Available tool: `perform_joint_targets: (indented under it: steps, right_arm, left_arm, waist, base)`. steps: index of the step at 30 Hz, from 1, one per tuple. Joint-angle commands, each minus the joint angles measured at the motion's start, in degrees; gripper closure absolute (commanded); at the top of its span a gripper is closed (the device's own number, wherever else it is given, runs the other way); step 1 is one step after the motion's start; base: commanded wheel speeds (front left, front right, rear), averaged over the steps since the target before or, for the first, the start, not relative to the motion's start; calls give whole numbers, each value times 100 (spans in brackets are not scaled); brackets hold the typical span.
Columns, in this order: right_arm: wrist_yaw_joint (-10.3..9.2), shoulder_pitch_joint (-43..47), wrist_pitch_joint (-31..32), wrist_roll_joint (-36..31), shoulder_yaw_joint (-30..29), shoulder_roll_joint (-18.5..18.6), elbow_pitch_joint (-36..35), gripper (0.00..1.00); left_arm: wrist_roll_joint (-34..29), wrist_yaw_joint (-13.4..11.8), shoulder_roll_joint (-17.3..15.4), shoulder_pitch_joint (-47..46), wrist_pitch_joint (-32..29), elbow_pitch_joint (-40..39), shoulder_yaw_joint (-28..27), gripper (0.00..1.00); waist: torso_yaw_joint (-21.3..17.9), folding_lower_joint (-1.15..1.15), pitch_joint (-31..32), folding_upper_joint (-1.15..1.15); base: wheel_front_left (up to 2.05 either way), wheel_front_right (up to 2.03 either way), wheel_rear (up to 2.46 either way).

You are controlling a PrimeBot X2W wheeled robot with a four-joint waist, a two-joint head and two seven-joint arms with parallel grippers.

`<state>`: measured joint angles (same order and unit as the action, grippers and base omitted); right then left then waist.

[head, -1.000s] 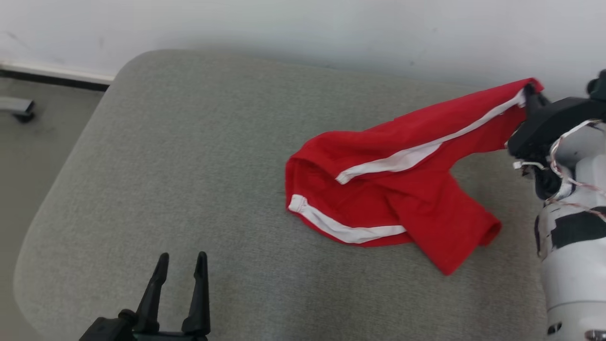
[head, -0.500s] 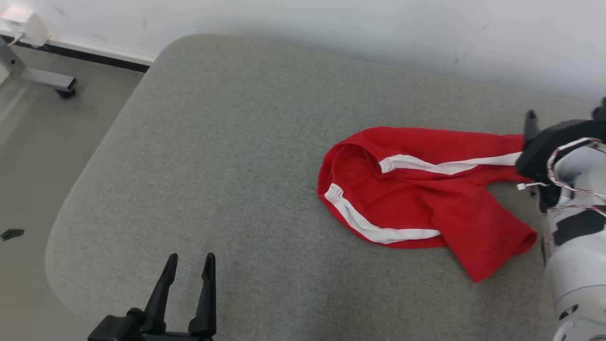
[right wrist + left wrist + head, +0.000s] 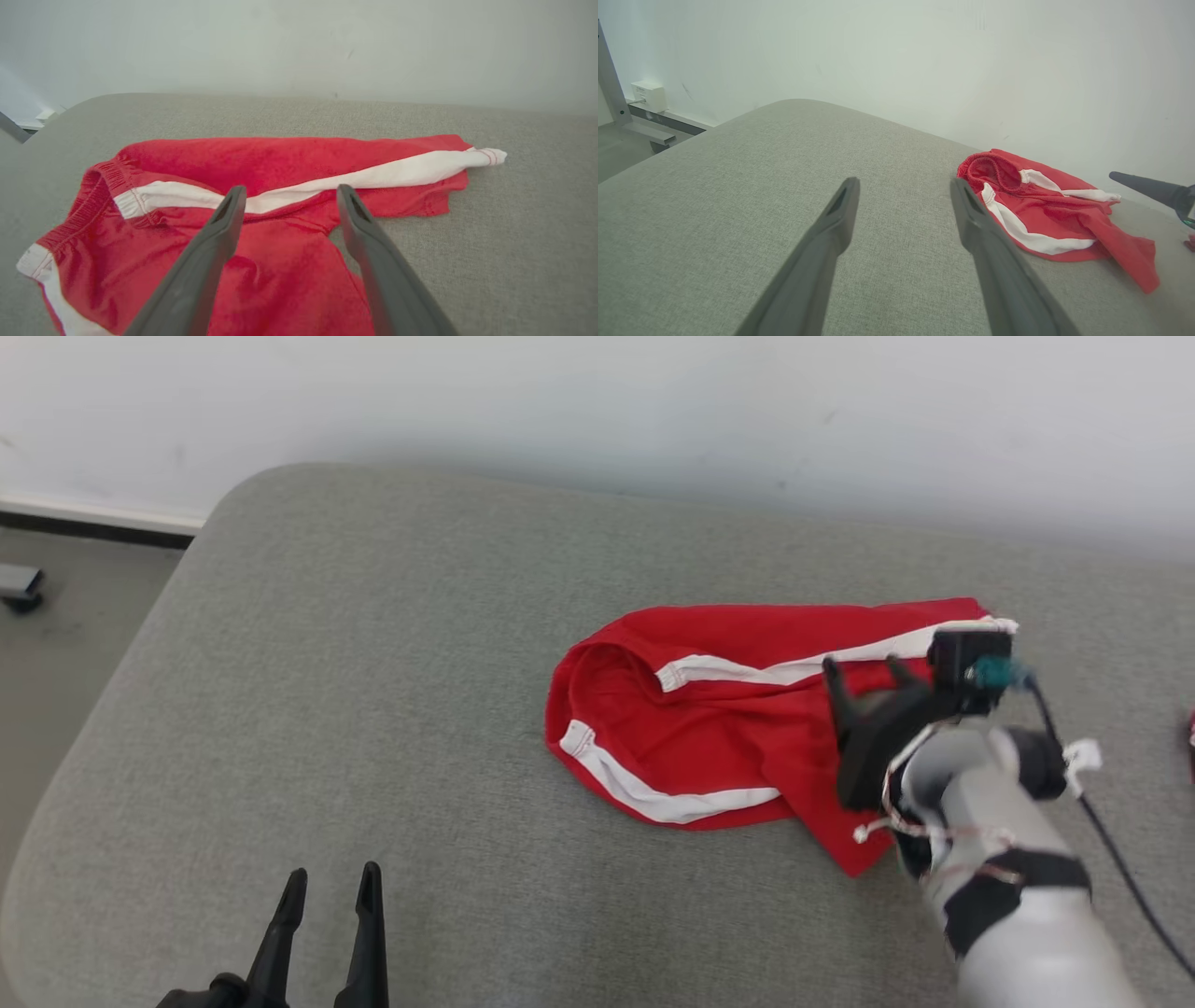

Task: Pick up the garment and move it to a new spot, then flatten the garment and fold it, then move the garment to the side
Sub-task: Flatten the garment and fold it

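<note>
The garment (image 3: 709,728) is a pair of red shorts with white side stripes, lying crumpled on the grey cushion (image 3: 373,691), right of centre. My right gripper (image 3: 864,674) hovers above the shorts' right part, open, with nothing between its fingers. In the right wrist view the garment (image 3: 289,172) spreads beneath the open right gripper (image 3: 287,196), one leg stretched to the right. My left gripper (image 3: 329,887) is open at the lower left, over bare cushion. In the left wrist view the left gripper (image 3: 903,184) stands well left of the garment (image 3: 1045,219).
A white wall (image 3: 597,411) runs behind the cushion. The floor (image 3: 56,644) and a metal foot (image 3: 19,586) lie past the cushion's left edge. A black cable (image 3: 1111,840) trails from my right wrist. A small red thing (image 3: 1191,728) shows at the right edge.
My right gripper let go of the shorts' leg, which dropped flat onto the cushion, and the arm then drew back over the garment. The head camera shifted. The left gripper stayed open.
</note>
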<state>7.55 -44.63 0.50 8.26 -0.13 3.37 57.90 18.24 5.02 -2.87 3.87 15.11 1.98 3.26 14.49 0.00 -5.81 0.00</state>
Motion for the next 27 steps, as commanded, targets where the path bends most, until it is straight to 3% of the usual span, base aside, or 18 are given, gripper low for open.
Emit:
perform_joint_targets:
  steps: [1, 8, 15, 21, 27]
  right_arm:
    - [-14, 350, -10, 205, 207, 22, -298, 0]
    - [-14, 2076, 187, 501, 739, 378, -2276, 0]
    - [-14, 3535, 814, 334, 759, 232, -3942, 0]
    - [-14, 3973, 1147, 109, 717, 107, -4469, 0]
    - [-14, 3867, 1161, 28, 713, 29, -4315, 0]
  left_arm:
    - [17, -11, -3, 52, 1, -16, -40, 0]
    - [4, 8, -3, 23, 1, 2, -127, 0]
    - [54, 38, -2, -74, 1, 32, -150, 0]
    - [86, 36, -3, -117, 1, 51, -138, 0]
    - [67, 45, -3, -155, 1, 60, -124, 0]
  waist:
    - [-221, 0, 106, 0]
    - [-346, 0, 110, 0]
    - [-356, 0, 89, 0]
    - [-348, 0, 68, 0]
    - [-291, 0, 43, 0]
  base:
    - [0, 0, 0]
    - [0, 0, 0]
    - [0, 0, 0]
    - [0, 0, 0]
    - [0, 0, 0]
